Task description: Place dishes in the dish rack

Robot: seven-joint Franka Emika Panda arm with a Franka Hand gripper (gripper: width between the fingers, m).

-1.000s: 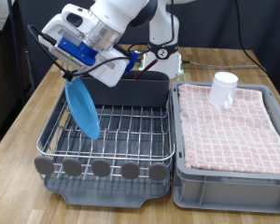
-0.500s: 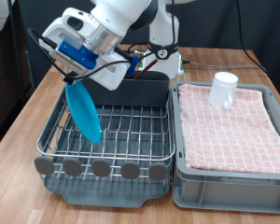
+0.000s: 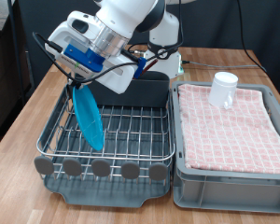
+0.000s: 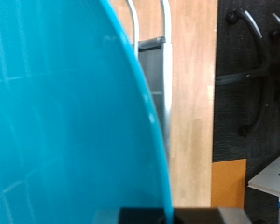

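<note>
My gripper (image 3: 79, 79) is shut on the top edge of the bright-blue plate (image 3: 88, 118). The plate hangs on edge, slightly tilted, with its lower rim down among the wires at the left of the silver wire dish rack (image 3: 131, 131). The plate (image 4: 65, 121) fills most of the wrist view, and the rack's wires (image 4: 147, 23) show past its rim. The small white cup (image 3: 224, 89) stands upside down on the pink checked cloth in the grey bin (image 3: 231, 168), at the exterior view's right. The wooden spoon's handle shows in the cutlery compartment behind my arm.
The rack's tall grey cutlery compartment (image 3: 145, 91) stands at its far side, just behind my arm. The bin sits close against the rack's right side. Both rest on a wooden table (image 3: 23, 140). A dark screen (image 3: 33, 37) stands behind the table at the left.
My gripper has moved down and a little to the right with the plate. The plate's lower rim has sunk further into the rack's wires.
</note>
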